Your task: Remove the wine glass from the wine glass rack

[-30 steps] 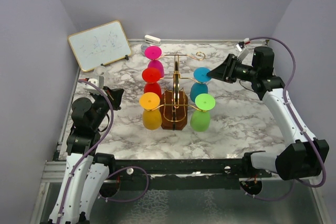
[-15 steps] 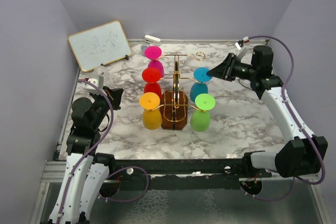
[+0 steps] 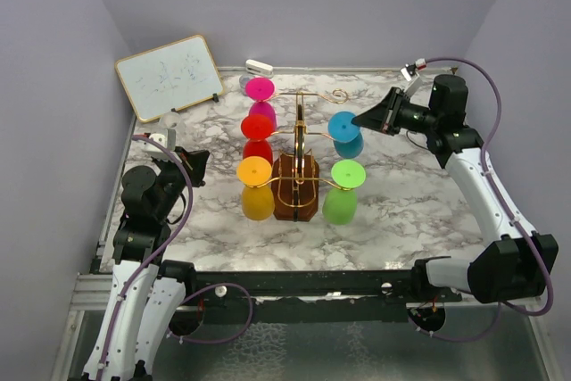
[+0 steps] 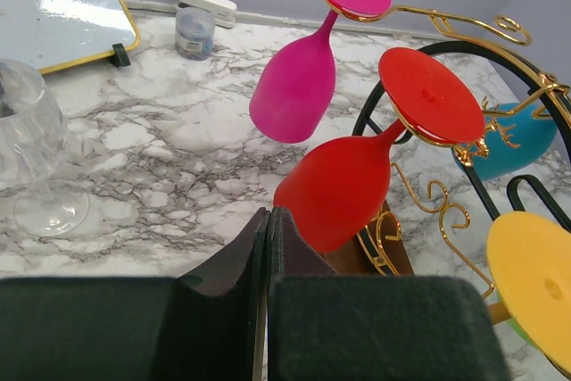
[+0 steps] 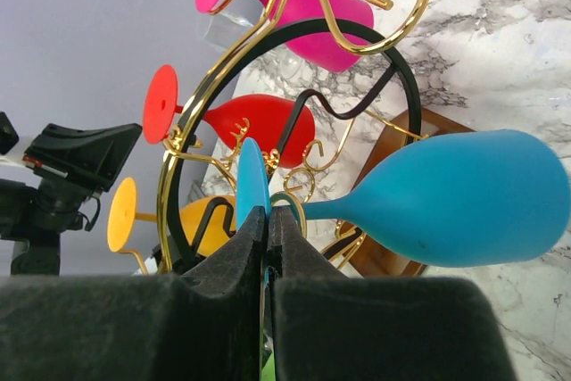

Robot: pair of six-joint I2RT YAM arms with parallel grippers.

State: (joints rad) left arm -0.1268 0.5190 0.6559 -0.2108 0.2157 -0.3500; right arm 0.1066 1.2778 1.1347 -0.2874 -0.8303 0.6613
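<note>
The right arm's fingers (image 5: pixel 236 256) are pressed together on the thin foot of the turquoise-blue wine glass (image 5: pixel 455 198). The glass hangs bowl-down from the thin gold wire rack on its dark brown wooden base (image 3: pixel 295 192), its stem in a gold hook just past the fingertips. The grasp looks made, so I'd say the lift-off is the step in hand. Next the foot must slide out along the hook arm to its open end, away from the post, without snagging. The left arm's fingers (image 4: pixel 234 260), closed on nothing, sit short of the red wine glass (image 4: pixel 343 189) ahead of them.
</note>
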